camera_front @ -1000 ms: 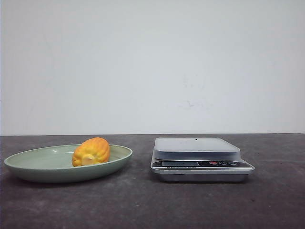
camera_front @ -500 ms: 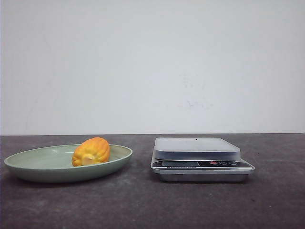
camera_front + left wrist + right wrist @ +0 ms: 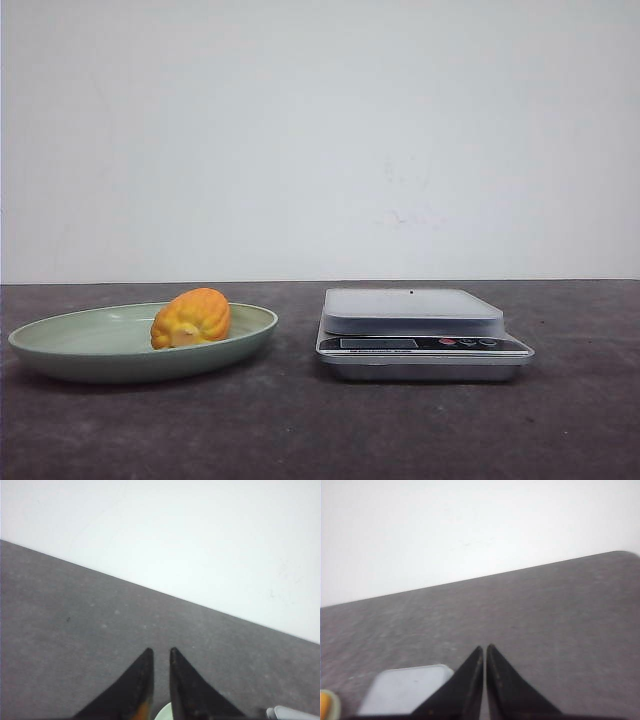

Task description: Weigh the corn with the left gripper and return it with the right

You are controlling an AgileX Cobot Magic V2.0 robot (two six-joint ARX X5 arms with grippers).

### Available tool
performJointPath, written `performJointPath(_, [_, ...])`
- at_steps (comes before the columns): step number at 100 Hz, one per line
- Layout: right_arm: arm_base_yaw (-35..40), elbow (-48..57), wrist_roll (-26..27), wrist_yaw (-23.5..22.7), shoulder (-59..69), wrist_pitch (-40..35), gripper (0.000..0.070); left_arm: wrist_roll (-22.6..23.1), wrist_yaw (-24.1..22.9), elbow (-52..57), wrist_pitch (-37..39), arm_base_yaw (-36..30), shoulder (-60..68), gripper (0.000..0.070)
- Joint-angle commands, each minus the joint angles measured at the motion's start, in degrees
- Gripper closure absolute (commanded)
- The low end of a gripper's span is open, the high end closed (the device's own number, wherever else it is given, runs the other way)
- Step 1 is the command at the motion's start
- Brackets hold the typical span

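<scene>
The corn, a stubby orange-yellow cob piece with a pale cut end, lies in a pale green plate on the left of the table. A silver kitchen scale with an empty platform stands to its right. Neither gripper shows in the front view. In the left wrist view my left gripper is empty with a narrow gap between its fingers, and a sliver of the plate shows below. In the right wrist view my right gripper is shut and empty, beside the scale's platform. The corn peeks in at that view's edge.
The table is dark grey, with a plain white wall behind it. A corner of the scale shows at the edge of the left wrist view. The plate and scale stand about a hand's width apart.
</scene>
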Motion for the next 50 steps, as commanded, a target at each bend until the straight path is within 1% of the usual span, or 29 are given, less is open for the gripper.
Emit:
performJointPath(1, [-0.02, 4.83, 0.28, -1.86, 3.50, -0.66, 0.0619, 3.93, 1.07, 6.88, -1.92, -0.02, 5.60, 0.0676])
performJointPath(4, [-0.02, 6.51, 0.26, -2.43, 5.07, -1.16, 0.0504, 4.35, 1.88, 9.31, -2.91, -0.02, 7.87, 0.0642])
performJointPath(10, [-0.02, 9.44, -0.17, -3.41, 7.87, -2.40, 0.0226, 4.35, 3.78, 13.42, -5.09, -0.02, 11.78, 0.0503])
performJointPath(12, [-0.02, 10.27, -0.37, -3.98, 8.70, -2.75, 0.0159, 4.35, 4.33, 14.51, -5.73, -0.02, 12.94, 0.0456])
performJointPath(14, [-0.02, 10.97, -0.39, -4.42, 9.42, -3.23, 0.0128, 4.33, 4.98, 15.47, -6.40, -0.02, 14.05, 0.0423])
performJointPath(20, [-0.02, 12.98, -0.96, -5.99, 11.50, -4.87, 0.0128, 4.28, 7.54, 17.70, -7.65, -0.33, 16.90, 0.0387])
performJointPath(26, [-0.02, 14.62, -1.97, -7.65, 13.14, -6.23, 0.0128, 4.13, 9.92, 19.28, -8.04, -1.46, 19.34, 0.0387])
performJointPath(31, [-0.02, 15.67, -2.69, -8.37, 13.94, -7.26, 0.0128, 3.78, 10.60, 20.37, -7.87, -3.26, 21.31, 0.0387])
performJointPath(42, [-0.02, 17.57, -3.76, -10.19, 14.60, -9.22, 0.0127, 3.65, 10.10, 22.99, -7.78, -9.64, 26.23, 0.0388])
performJointPath(50, [-0.02, 18.82, -4.22, -10.21, 14.60, -10.80, 0.0125, 3.98, 7.23, 24.59, -7.85, -14.49, 30.67, 0.0388])
